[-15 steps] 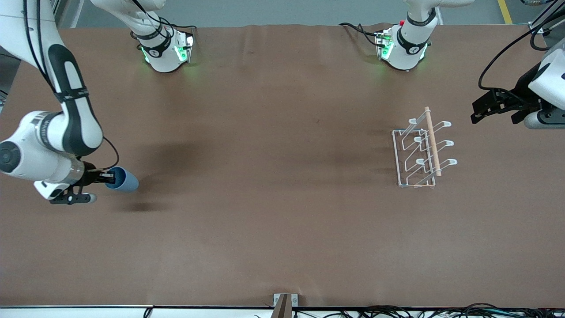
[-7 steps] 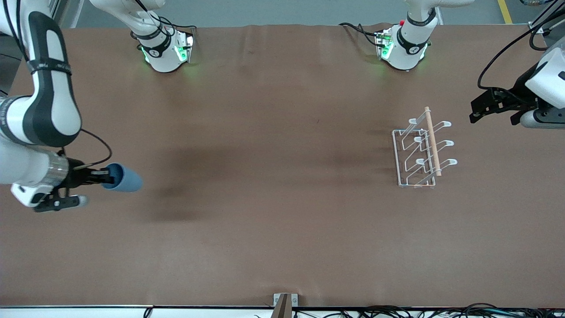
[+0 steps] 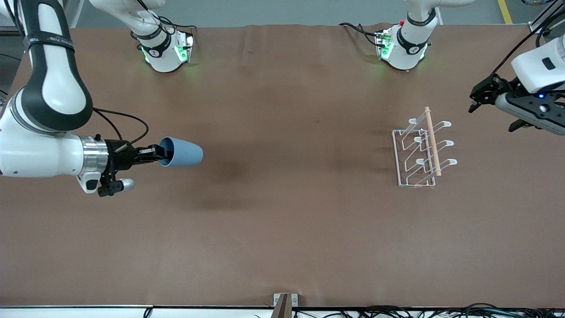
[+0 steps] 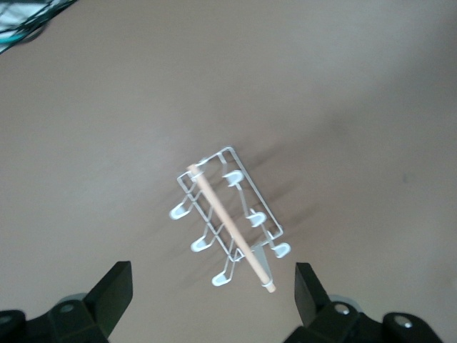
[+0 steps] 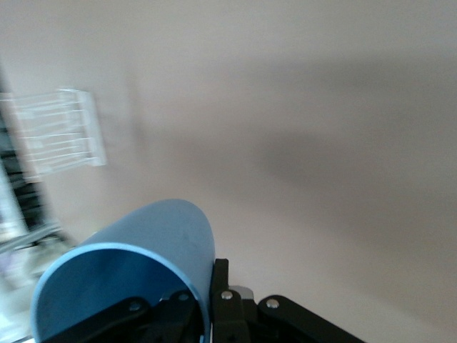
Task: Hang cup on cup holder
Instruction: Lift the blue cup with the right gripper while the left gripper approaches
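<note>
My right gripper [image 3: 158, 153] is shut on the rim of the light-blue cup [image 3: 183, 153] and holds it sideways in the air over the table toward the right arm's end. One finger is inside the cup [image 5: 136, 275], one outside. The white wire cup holder [image 3: 421, 150] with its wooden dowel stands toward the left arm's end and also shows in the left wrist view [image 4: 228, 218] and, small, in the right wrist view [image 5: 57, 132]. My left gripper [image 3: 479, 95] is open and empty in the air beside the holder.
Brown table cloth [image 3: 282, 212] covers the table. The two arm bases [image 3: 165, 48] [image 3: 404, 46] stand along the edge farthest from the front camera. Cables lie along the nearest edge.
My right gripper has lifted the cup and carried it toward the table's middle, toward the cup holder. My left gripper has turned in place.
</note>
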